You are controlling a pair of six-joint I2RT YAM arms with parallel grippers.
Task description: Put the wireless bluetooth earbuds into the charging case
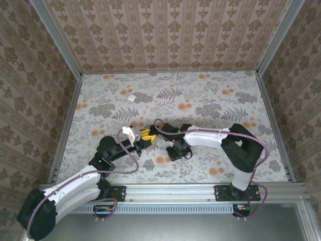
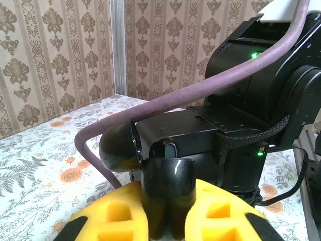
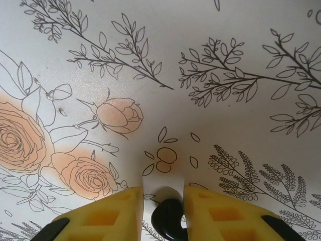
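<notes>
item 1, left gripper (image 2: pixel 168 187): jaws clamped on the glossy black charging case, close to the right arm.
item 2, right gripper (image 3: pixel 163 196): low over the floral table (image 1: pixel 225 100), jaws narrow, an earbud (image 3: pixel 168 219) between the fingers; cannot tell whether they grip it.
item 3, other object (image 1: pixel 131 97): small, white, lying on the table toward the far left, well apart from both grippers.
</notes>
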